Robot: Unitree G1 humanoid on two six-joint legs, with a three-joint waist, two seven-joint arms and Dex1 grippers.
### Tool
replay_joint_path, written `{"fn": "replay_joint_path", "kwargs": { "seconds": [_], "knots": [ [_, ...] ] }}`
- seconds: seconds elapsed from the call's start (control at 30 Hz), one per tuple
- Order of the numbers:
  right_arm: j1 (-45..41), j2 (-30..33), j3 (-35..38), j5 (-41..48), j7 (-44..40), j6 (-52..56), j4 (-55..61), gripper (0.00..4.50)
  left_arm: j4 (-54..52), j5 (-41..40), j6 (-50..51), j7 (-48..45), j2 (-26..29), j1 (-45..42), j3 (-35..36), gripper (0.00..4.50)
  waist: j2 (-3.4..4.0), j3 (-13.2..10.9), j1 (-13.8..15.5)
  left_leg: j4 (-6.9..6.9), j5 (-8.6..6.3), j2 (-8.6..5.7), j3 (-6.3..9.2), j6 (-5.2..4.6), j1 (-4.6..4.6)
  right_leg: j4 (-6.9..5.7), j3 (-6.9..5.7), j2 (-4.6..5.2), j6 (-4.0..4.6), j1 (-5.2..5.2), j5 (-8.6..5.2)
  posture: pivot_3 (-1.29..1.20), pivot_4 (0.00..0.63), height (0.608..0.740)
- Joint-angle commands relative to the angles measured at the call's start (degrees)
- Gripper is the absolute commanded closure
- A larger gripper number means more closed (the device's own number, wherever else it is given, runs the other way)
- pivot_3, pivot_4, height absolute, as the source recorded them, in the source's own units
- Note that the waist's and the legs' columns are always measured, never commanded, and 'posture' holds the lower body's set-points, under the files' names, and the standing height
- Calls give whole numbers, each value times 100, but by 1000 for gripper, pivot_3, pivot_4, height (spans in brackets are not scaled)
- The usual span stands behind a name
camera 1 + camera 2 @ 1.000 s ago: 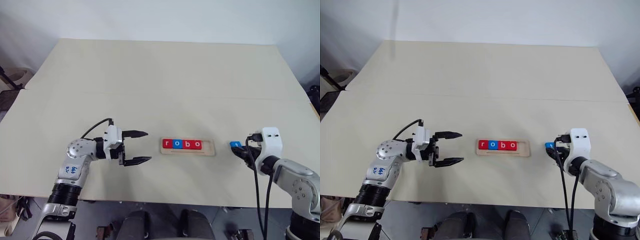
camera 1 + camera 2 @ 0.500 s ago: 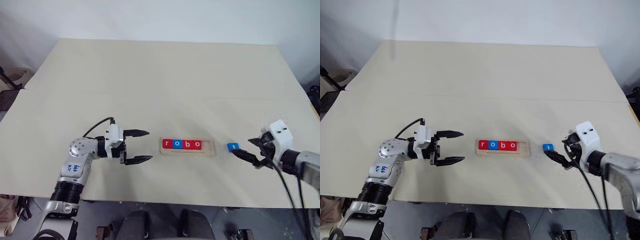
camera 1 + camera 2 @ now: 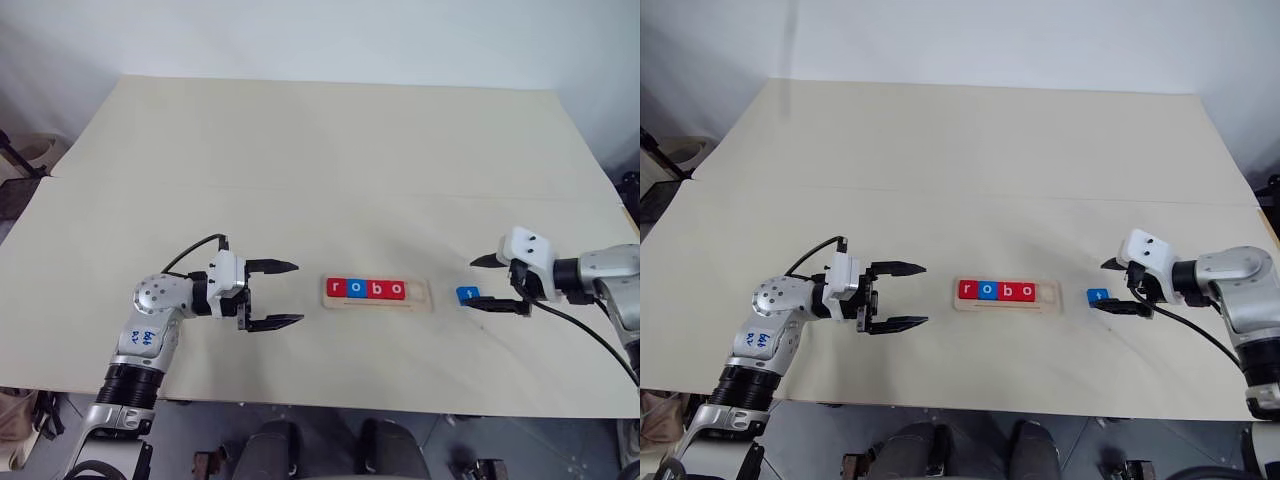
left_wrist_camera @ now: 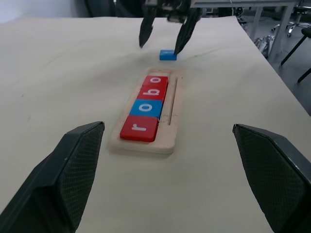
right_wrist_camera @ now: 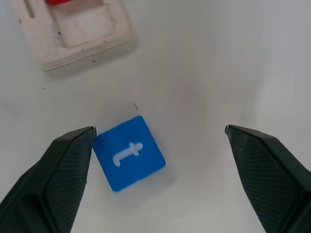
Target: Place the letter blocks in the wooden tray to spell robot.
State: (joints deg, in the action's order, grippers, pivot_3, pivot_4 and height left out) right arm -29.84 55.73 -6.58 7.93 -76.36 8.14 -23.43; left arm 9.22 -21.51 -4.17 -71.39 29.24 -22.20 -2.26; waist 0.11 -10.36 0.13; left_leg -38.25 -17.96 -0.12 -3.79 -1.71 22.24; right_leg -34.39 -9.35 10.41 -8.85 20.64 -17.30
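The right gripper [image 3: 1118, 287] hangs just over the table with its two black fingers spread wide and nothing between them, one fingertip [image 5: 73, 160] close against a corner of the blue "t" block [image 5: 129, 153]. That block lies flat on the table [image 3: 320, 160], skewed relative to the fingers and out of square with the wooden tray [image 3: 377, 291], which sits a short way off toward the middle. In the tray the red "r", blue "o", red "b" and red "o" blocks [image 3: 365, 288] sit in a row, touching, with the slot's last space at the end nearest the loose block empty. The left gripper [image 3: 275, 294] hovers on the tray's far side, fingers also apart and empty, pointing level toward it. The likely trouble lies in the pick: because the block is turned, closing could catch it corner to corner, so it twists, slips or skids away instead of seating between the pads. The near finger may also nudge it on the way down. A crooked grip would then bring the tile askew to the narrow slot, where it could ride up on the rim or jostle the neighbouring "o".
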Motion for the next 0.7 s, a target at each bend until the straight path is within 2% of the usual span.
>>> {"fn": "replay_joint_path", "kwargs": {
  "seconds": [0.03, 0.23, 0.43, 0.57, 0.7],
  "knots": [
    [-218, 135, -138, -206, -452, -276, -367, 1004, -278, -80, 23, -4, 57, 30, 45, 0, 0, 0, -10, -1, 0, -1, -1, 0, 0, 0, 0, 0, 0, 0, 0, 0, 150, 740],
    [-593, 33, -172, -339, -667, -533, -729, 3032, -433, -97, 146, 91, 81, 76, 72, 0, 0, 0, -19, -1, 0, 1, 0, 0, -1, -1, 1, -1, 0, -1, 0, 0, 150, 740],
    [-695, -97, -77, -15, -854, 77, 56, 3041, -599, -99, 288, 201, 85, 96, 64, 0, 0, 0, -21, -2, 0, 5, 0, 0, -1, -1, 2, -1, 0, 0, 0, 0, 150, 740],
    [-683, -178, -188, 153, -943, 665, 902, 3041, -686, -94, 378, 270, 73, 84, 46, 0, 1, 0, -18, -1, 0, 7, 1, 1, -1, -2, 2, -2, 0, 1, 0, 0, 150, 740],
    [-789, -379, -374, 52, -793, 995, 1257, 3041, -767, -94, 453, 330, 60, 80, 26, 0, 1, 0, -12, -4, 0, 6, 2, 0, 0, -2, 2, -1, 0, 1, 0, 0, 150, 740]
  ]
}}
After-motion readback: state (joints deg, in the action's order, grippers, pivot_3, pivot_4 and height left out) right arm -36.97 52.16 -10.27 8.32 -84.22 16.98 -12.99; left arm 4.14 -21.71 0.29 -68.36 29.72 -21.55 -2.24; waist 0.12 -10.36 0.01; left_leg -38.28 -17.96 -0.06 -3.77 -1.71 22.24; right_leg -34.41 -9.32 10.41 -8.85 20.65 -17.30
